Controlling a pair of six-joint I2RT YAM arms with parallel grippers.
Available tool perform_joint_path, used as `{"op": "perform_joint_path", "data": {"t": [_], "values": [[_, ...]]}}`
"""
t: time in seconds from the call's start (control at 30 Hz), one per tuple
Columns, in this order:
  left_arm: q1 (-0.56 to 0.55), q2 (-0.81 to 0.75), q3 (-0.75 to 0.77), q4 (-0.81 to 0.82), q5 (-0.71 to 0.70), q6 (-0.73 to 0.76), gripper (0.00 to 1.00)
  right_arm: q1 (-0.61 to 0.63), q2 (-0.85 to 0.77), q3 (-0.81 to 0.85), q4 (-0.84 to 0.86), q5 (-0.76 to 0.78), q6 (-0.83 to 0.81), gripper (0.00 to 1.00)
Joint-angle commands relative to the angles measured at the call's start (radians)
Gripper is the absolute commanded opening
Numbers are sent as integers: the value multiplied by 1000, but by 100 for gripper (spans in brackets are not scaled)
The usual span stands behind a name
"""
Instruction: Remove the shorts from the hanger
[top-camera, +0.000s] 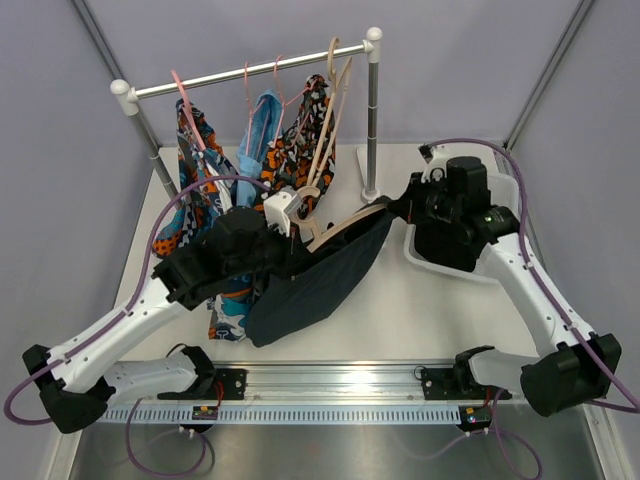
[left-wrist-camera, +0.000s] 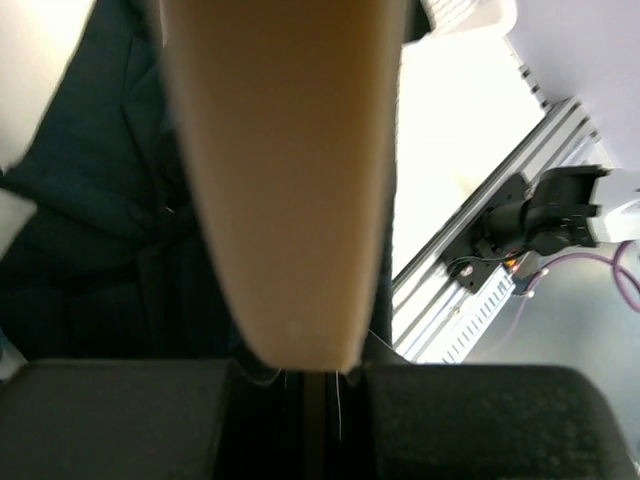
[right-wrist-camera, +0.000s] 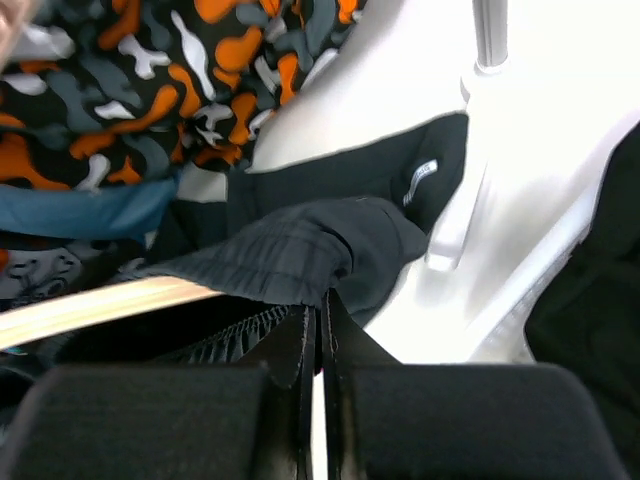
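We find the rack (top-camera: 372, 110) at the back of the table (top-camera: 430, 312), with garments (top-camera: 298, 150) hanging from its rail, the hanger (top-camera: 345, 228) carrying the shorts (top-camera: 320, 282) just in front of it, and a bin (top-camera: 413, 250) to its right.

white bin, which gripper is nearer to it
Right. The right gripper sits just left of the white bin; the left gripper is farther left, across the black shorts.
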Motion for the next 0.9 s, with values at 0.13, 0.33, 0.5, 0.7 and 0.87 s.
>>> {"op": "perform_joint_path", "data": {"t": [0.13, 0.33, 0.5, 0.7, 0.87], "values": [[-5, -181, 64, -31, 19, 58, 0, -244, 106, 110, 23, -303, -167, 0], [-5, -182, 75, 38, 51, 52, 0, -258, 148, 112, 41, -468, -129, 0], [-5, -164, 127, -75, 42, 96, 0, -341, 185, 198, 46, -374, -106, 0], [-5, -185, 106, -133, 33, 107, 0, -388, 209, 273, 9, -347, -179, 0], [-5, -183, 104, -146, 42, 112, 0, -388, 213, 277, 6, -348, -267, 0]]}}
